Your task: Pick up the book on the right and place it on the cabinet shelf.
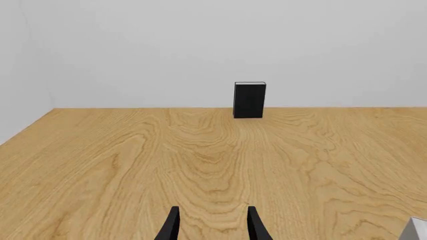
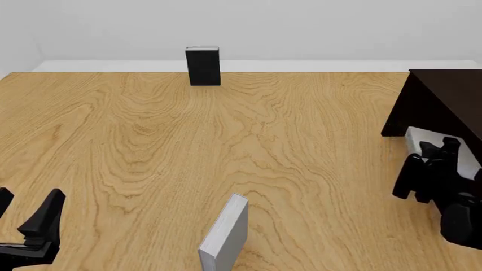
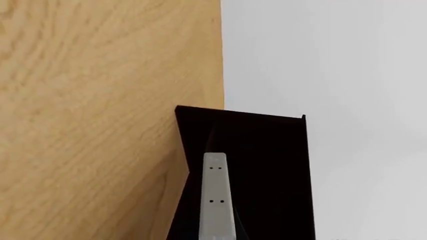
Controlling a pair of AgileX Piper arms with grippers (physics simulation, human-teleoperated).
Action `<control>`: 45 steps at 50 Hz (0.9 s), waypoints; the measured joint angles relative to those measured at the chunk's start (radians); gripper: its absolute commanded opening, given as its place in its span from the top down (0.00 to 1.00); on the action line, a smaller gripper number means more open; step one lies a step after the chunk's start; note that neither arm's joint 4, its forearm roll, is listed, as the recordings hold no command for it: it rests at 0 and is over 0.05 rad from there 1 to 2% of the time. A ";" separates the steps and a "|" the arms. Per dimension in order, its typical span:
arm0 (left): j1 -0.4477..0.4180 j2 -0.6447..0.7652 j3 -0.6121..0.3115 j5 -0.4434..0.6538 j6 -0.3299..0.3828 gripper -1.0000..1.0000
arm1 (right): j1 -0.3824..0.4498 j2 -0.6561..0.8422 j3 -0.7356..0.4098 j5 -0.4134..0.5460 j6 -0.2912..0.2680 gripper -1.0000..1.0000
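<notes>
We see the right hand at the right edge of the front view, up against the dark cabinet, clamped on the book, of which only a light grey strip shows between the black fingers and the cabinet's front. The book is therefore at the cabinet's open side, but we cannot tell whether it rests on the cabinet shelf or hangs just clear of it. In the right wrist view a pale grey strip with small dark dots runs along the fingers' line into the dark interior; we cannot tell whether it is the book's edge or part of the hand.

Our left hand sits low at the near left corner of the tabletop, its two dark fingers apart with nothing between them.

A taller, slimmer grey book stands upright near the front edge, roughly midway between the arms. A black book stands upright at the far edge against the pale wall, well apart from everything else.
</notes>
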 measured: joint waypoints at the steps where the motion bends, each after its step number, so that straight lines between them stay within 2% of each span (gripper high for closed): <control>1: 0.000 0.001 0.000 -0.001 0.000 0.00 | -0.001 0.001 0.000 -0.001 0.000 1.00; 31: -0.001 0.006 0.000 -0.006 0.001 0.00 | -0.016 0.000 -0.015 0.033 0.030 1.00; 32: -0.001 0.006 0.000 -0.007 0.001 0.00 | -0.016 -0.001 -0.016 0.035 0.032 0.00; 45: -0.001 0.007 0.000 -0.008 0.001 0.00 | -0.032 -0.010 -0.023 0.053 0.063 0.00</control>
